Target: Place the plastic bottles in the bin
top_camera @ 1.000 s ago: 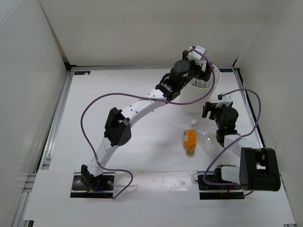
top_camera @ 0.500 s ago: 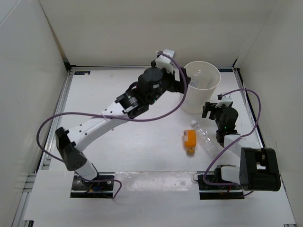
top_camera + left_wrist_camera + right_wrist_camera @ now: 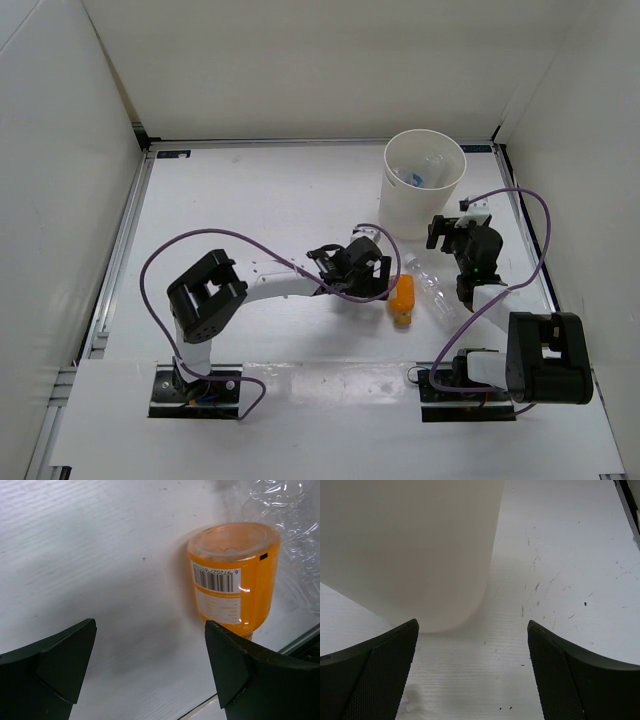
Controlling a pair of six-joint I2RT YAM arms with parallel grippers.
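The short orange plastic bottle (image 3: pixel 234 575) is lying on its side on the white table (image 3: pixel 250 200), just beside the plain clear plastic bottle (image 3: pixel 285 510) and apart from the tall off-white round plastic bin (image 3: pixel 418 218), in which something with blue on it can be made out. The step in hand is judged to be the reach for the orange bottle. The left gripper (image 3: pixel 150 632), jaws spread wide and empty, is set low near it. The bottle lies ahead, in line with the right-hand finger rather than between the two. A sideways shift is called for, so that the body is straddled across its width and the clear bottle is left outside the closure. The right gripper (image 3: pixel 472 630), jaws likewise apart and empty, is pointed at the bin's wall.
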